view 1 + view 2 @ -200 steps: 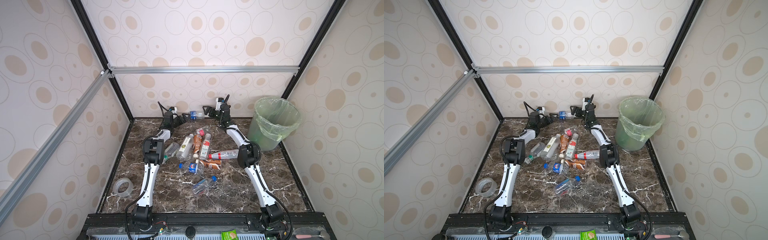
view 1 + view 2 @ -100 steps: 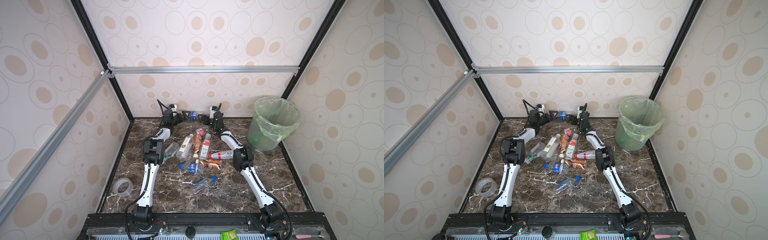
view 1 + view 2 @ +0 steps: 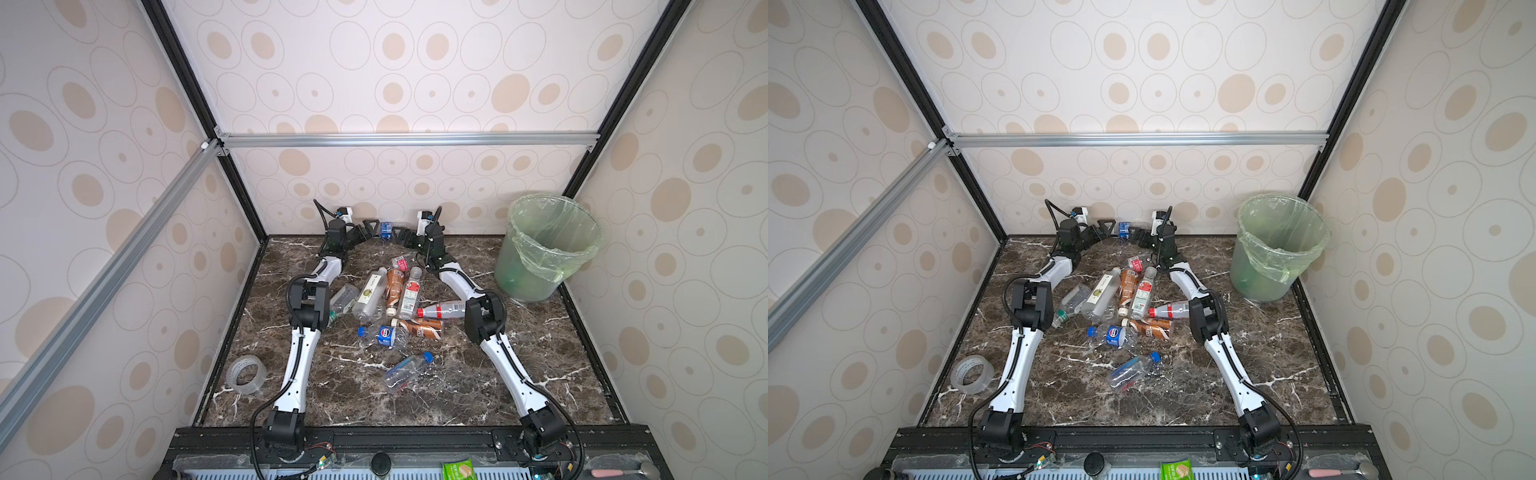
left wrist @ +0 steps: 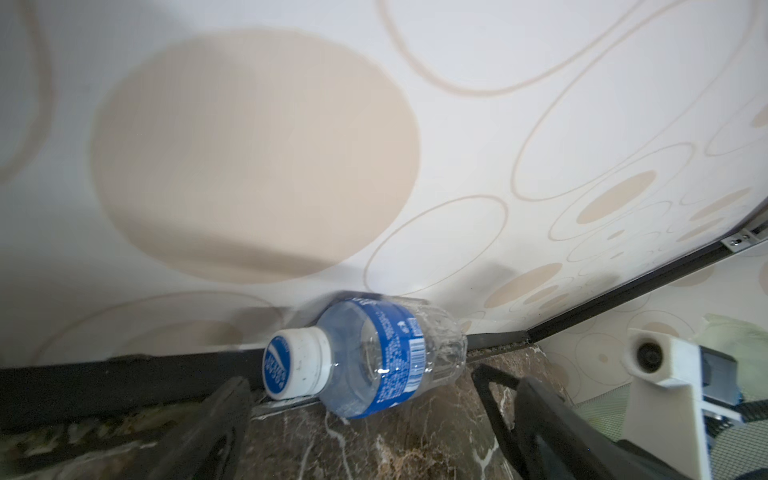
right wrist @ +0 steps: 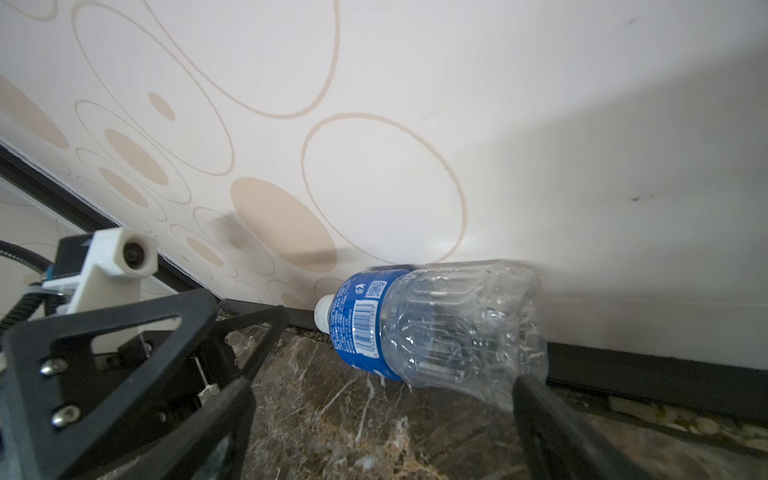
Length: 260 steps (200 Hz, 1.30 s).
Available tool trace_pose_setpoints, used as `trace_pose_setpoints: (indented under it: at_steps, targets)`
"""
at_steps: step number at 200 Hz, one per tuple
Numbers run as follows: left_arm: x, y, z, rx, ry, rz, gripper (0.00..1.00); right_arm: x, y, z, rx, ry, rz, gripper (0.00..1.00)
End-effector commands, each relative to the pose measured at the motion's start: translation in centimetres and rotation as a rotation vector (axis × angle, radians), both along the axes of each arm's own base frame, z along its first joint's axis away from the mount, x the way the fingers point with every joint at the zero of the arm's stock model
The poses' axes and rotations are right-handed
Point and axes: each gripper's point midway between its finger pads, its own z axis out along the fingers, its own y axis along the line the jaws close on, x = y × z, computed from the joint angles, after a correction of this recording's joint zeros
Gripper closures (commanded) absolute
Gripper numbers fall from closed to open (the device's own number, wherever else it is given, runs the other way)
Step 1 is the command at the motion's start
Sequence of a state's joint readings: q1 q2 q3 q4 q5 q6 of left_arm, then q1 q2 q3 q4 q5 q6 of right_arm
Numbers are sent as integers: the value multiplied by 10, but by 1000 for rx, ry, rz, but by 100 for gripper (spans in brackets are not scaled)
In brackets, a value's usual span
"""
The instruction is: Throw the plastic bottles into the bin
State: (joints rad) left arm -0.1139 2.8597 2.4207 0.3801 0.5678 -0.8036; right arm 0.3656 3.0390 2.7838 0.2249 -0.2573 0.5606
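1. Blue-labelled bottle [image 3: 386, 230] [image 3: 1123, 229] lies at the far wall [image 3: 465, 208] in both top views, between the left gripper [image 3: 371, 227] and right gripper [image 3: 402, 237]; other bottles [image 3: 395, 299] litter the table's [image 3: 457, 386] middle, bin [image 3: 540, 266] at far right.
2. Left wrist: left fingers [image 4: 224, 419] apart, bottle [image 4: 374, 353] on its side just beyond them, white cap nearest.
3. Right wrist: right fingers [image 5: 552, 432] apart, one tip at the bottle's [image 5: 436, 328] clear base; contact unclear.

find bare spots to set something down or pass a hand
Bare: the near strip between the arm bases, this side of the blue-capped bottle; the marble between the right arm and the bin. Crowded: the bottle pile between the arms, and the back wall, where open fingers flank a blue-label bottle.
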Motion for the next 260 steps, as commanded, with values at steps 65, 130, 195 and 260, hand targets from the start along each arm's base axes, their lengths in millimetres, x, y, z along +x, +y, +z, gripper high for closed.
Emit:
trace_pose_setpoints:
  at_steps: [65, 130, 195, 260]
  targets:
    - [8, 2, 7, -87, -39, 14, 1, 0, 3, 2, 37, -7, -7, 0]
    - [5, -14, 11, -117, -55, -21, 1, 1, 1, 3, 36, -14, -18, 1]
    - [4, -21, 7, -151, -47, -32, 1, 2, 0, 5, 46, -36, -26, 1]
    - [3, -30, 2, -161, -49, -34, 1, 5, -5, 5, 73, -48, -31, 1]
